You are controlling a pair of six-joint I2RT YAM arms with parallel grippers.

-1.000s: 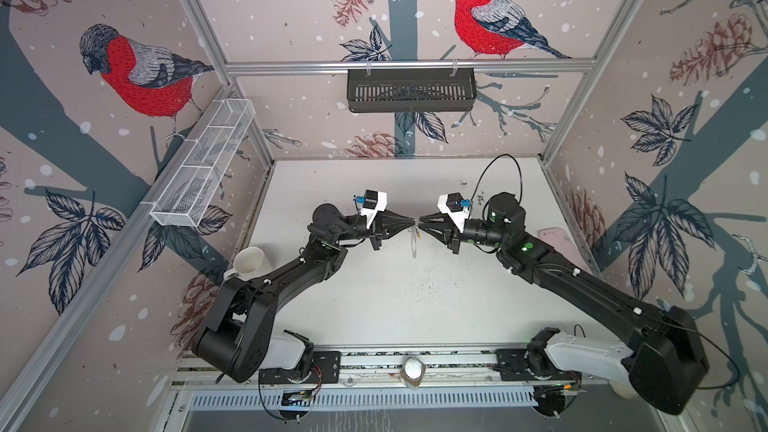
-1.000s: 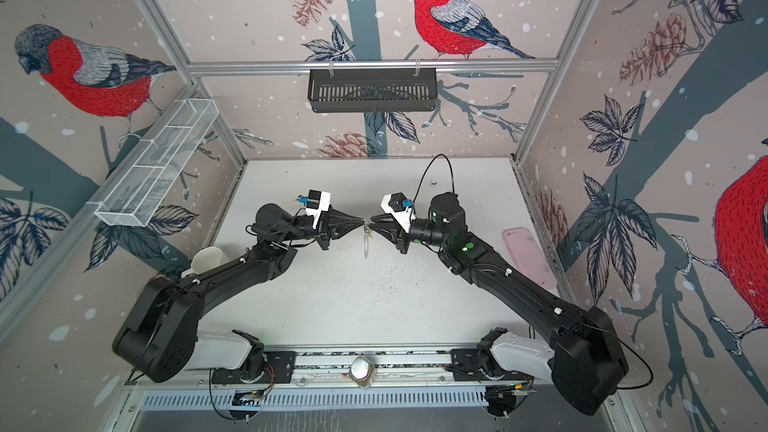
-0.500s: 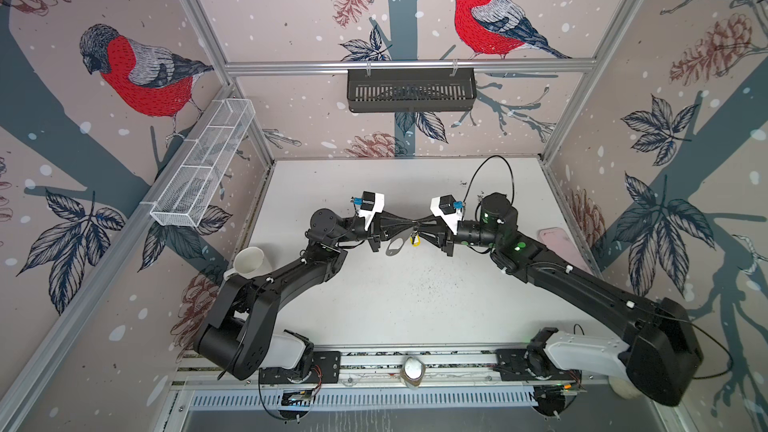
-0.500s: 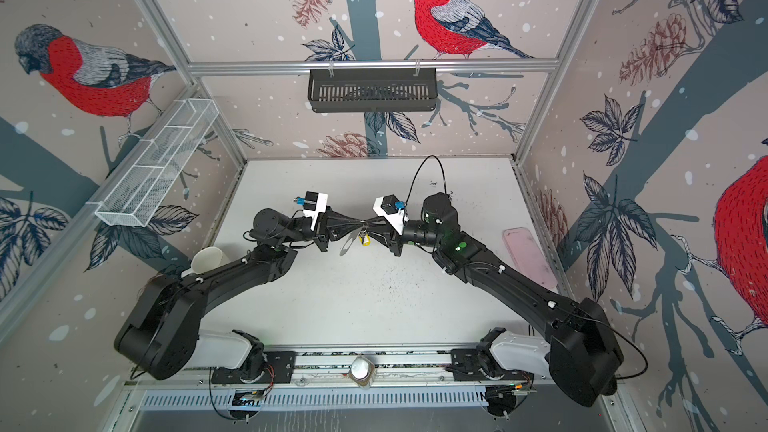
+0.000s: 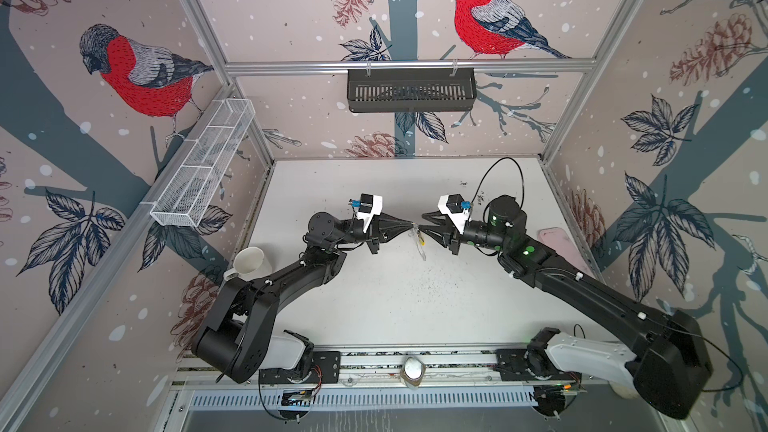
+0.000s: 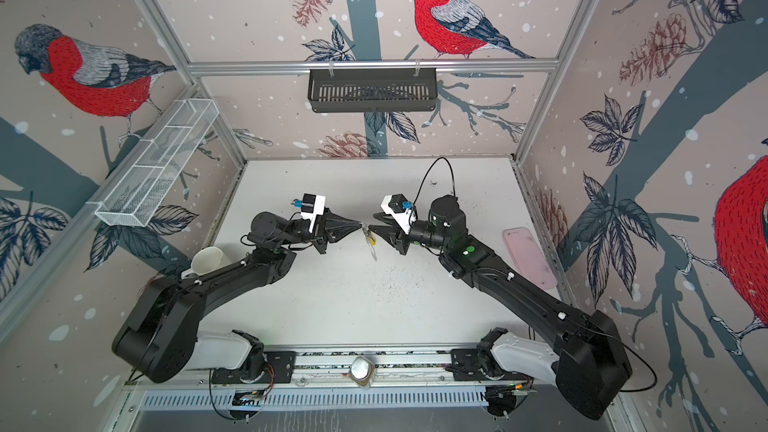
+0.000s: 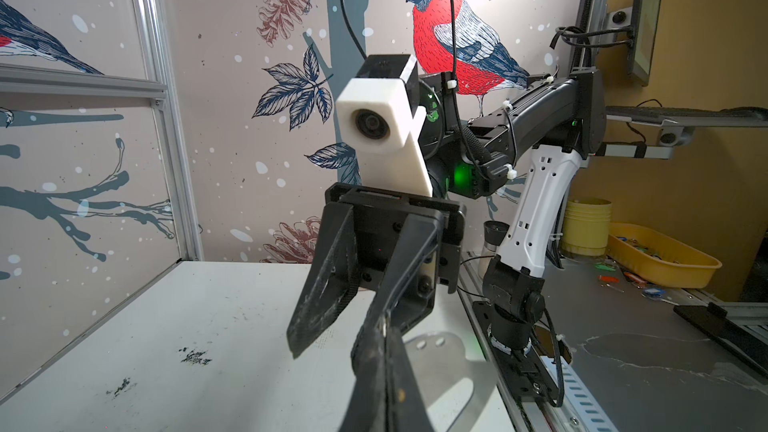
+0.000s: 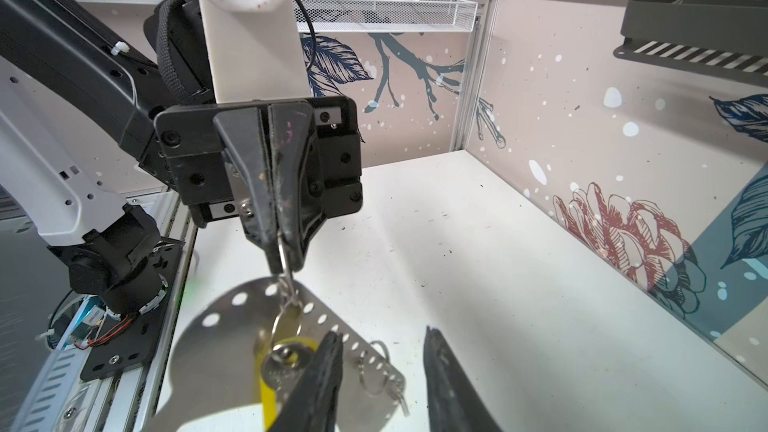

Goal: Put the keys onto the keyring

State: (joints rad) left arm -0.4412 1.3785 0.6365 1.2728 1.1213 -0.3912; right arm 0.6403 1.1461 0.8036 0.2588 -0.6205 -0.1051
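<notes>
White counter (image 5: pixel 395 305), a bit scuffed, boxed in by bird-print walls. The left fingers (image 8: pixel 282 259) are clamped on a small ring, with the keyring (image 8: pixel 232 326) plate and the keys (image 8: pixel 286 363) dangling below. Right fingers (image 8: pixel 332 367) are apart, just beside the keys and not gripping anything.

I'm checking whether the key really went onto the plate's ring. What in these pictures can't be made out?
- Both top views: keyring and keys too small to tell apart.
- Right wrist view: right gripper's finger covers the key's join with its yellow tag; edge crops the tag.
- Left wrist view: left gripper hides its ring.
</notes>
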